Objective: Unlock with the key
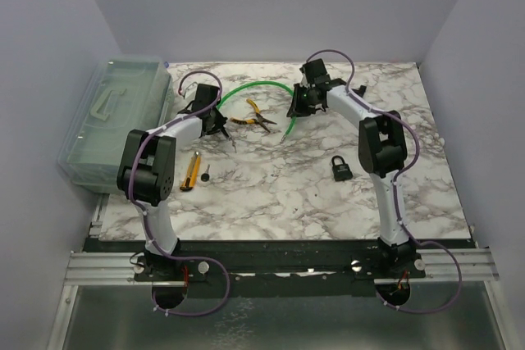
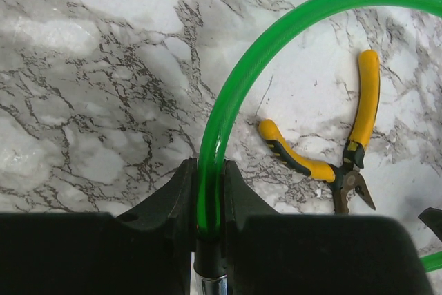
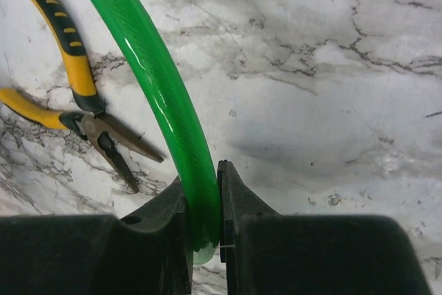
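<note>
Key (image 1: 207, 173): a tiny speck lying flat on the bench (image 1: 271, 202), well to the left of the padlock (image 1: 340, 167) and about level with it. It sits just beside a yellow-and-black utility knife (image 1: 191, 171). It is small in the overhead view, but its round dark head can be told from the thin blade. Neither wrist view shows it.

Handling (judgement): very light, thin, rigid metal. Lying flat, it offers little edge to the fingers and will likely slide or flip on the smooth marbled surface. The best hold is across the broad head, leaving the blade free for the keyway. The padlock looks small, dense and rigid, and it will probably skid unless its body is pinned.

Left end effector (image 2: 209, 174): narrow, clamped on one end of a green hose (image 2: 276, 39), beyond the padlock and far to its left.

Right end effector (image 3: 202, 188): narrow, clamped on the hose's other end, beyond the padlock and slightly left. The hose arches between the two. Both are occupied, so the hose has to be released before the key can be taken.

Pliers (image 1: 253, 118): under the arch, beyond and left of the padlock.

Container: a clear plastic box (image 1: 123, 88), far left of the padlock, with its lid on. I cannot tell its contents through the cloudy walls.
</note>
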